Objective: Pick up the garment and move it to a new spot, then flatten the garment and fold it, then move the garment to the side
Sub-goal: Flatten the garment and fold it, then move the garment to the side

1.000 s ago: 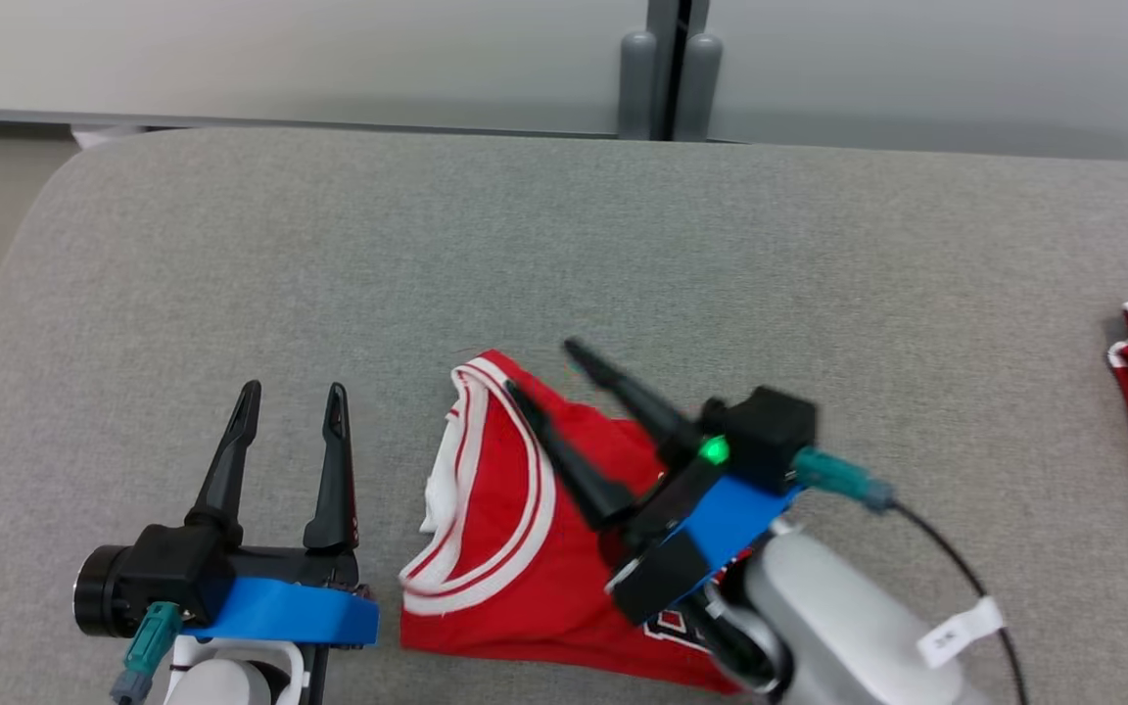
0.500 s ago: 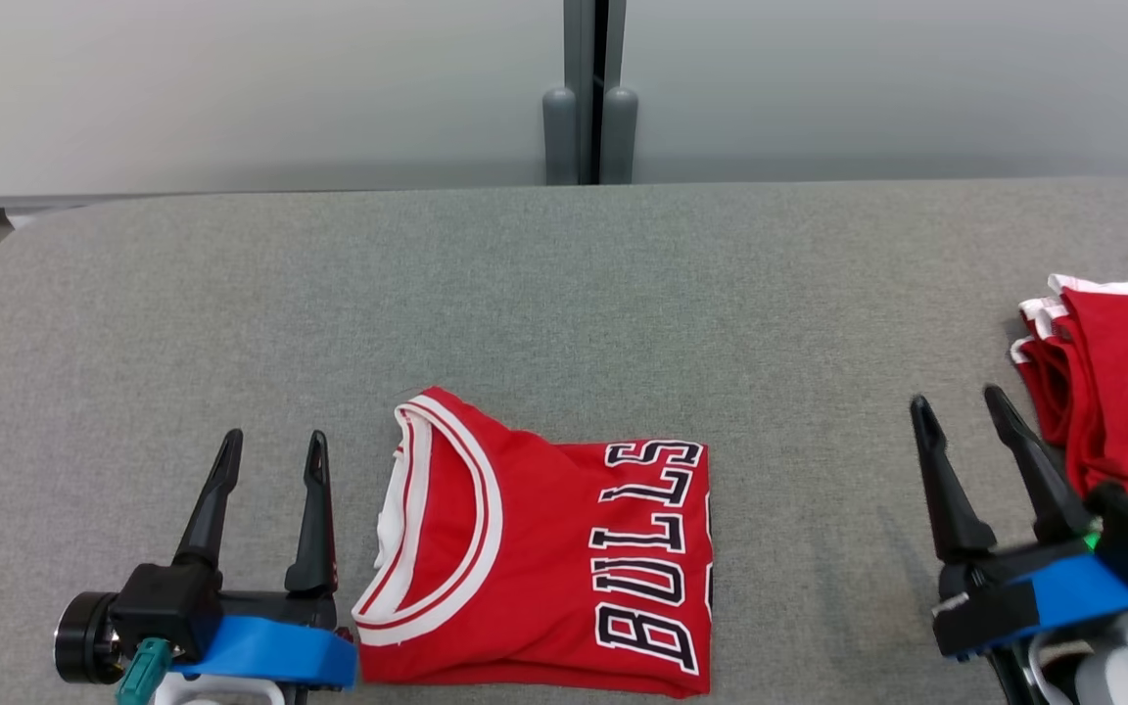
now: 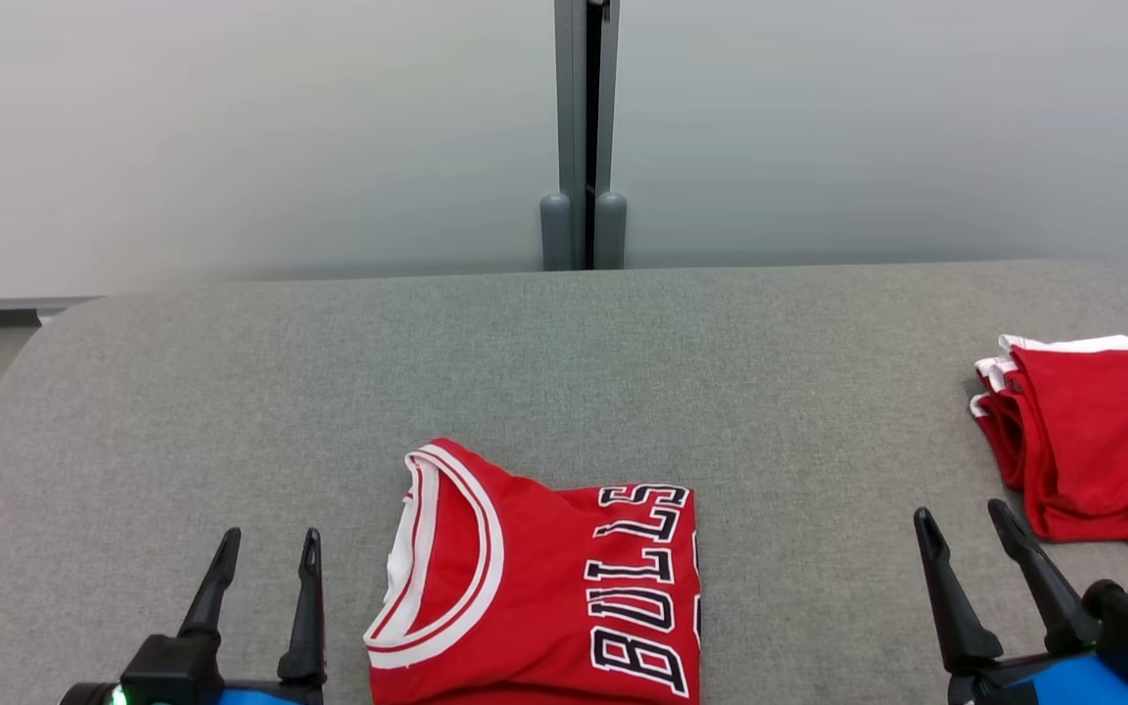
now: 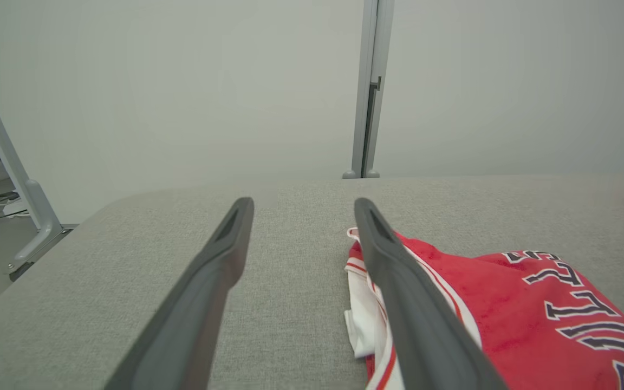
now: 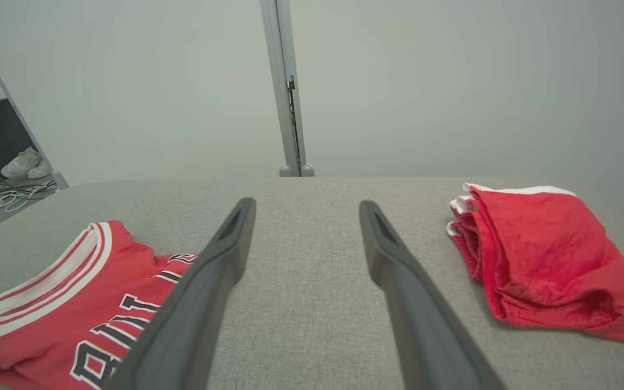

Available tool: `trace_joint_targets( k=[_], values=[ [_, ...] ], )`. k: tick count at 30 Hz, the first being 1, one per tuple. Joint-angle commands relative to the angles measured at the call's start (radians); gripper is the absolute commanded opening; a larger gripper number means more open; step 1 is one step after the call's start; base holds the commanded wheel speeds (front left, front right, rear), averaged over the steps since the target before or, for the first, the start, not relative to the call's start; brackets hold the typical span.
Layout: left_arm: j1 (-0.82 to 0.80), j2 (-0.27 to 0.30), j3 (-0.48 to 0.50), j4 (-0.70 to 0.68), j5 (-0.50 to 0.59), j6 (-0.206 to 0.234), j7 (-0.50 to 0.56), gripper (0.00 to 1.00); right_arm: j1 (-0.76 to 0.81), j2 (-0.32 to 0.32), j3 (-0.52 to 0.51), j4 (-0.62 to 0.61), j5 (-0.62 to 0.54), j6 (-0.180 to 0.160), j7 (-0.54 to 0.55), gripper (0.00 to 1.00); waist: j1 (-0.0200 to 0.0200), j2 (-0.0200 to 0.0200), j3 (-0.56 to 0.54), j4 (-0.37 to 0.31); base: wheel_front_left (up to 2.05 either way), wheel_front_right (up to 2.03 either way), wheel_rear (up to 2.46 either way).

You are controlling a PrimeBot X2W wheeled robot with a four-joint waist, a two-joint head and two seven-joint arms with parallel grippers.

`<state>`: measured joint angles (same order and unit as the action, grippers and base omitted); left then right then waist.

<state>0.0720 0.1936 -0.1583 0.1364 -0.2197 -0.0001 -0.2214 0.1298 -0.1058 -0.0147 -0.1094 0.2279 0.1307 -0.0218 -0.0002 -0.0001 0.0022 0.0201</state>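
As I look down from the head, the folded red jersey (image 3: 544, 587) with white-trimmed collar lies on the grey fabric-covered desk (image 3: 623, 372), between my left gripper (image 3: 270, 537) and right gripper (image 3: 961, 514), both spread and empty. From the left wrist, the jersey sits just beside that view's right finger. From the right wrist, a crumpled red cloth heap (image 5: 539, 254) lies right of the fingers.

Operator: Colours of the jersey (image 3: 544, 587)?
Technician: Red body. White collar band with thin red stripes. Black-and-white lettering.
Operator: Surface under the jersey?
Technician: Plain mid-grey weave on the table (image 3: 564, 372), no pattern.
Operator: To the right of the jersey?
Technician: Red pile of clothes (image 3: 1093, 441), white trim at the edges.
Operator: Behind the jersey?
Technician: Plain pale grey-green wall (image 3: 231, 127); darker grey post (image 3: 569, 127).
Operator: Flanking the jersey?
Technician: Black fingers and blue bases on the left gripper (image 3: 271, 537) and right gripper (image 3: 959, 511).
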Motion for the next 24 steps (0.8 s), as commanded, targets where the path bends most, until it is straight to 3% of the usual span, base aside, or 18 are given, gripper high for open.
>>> trace_joint_targets(
  k=[1, 24],
  values=[
    [0.021, 0.007, -0.002, -0.006, -0.004, 0.005, 0.006, 1.00, 0.029, 0.007, -0.012, -0.015, -0.008, 0.000, 0.010, 1.00, 0.0002, 0.0001, -0.014, -0.004, 0.00, 0.00, 0.00],
    [0.068, 0.028, -0.009, -0.008, -0.030, 0.019, 0.022, 1.00, 0.117, 0.048, -0.061, -0.101, -0.045, 0.000, 0.075, 1.00, 0.0002, 0.0001, -0.042, -0.012, 0.00, 0.00, 0.00]
  ],
)
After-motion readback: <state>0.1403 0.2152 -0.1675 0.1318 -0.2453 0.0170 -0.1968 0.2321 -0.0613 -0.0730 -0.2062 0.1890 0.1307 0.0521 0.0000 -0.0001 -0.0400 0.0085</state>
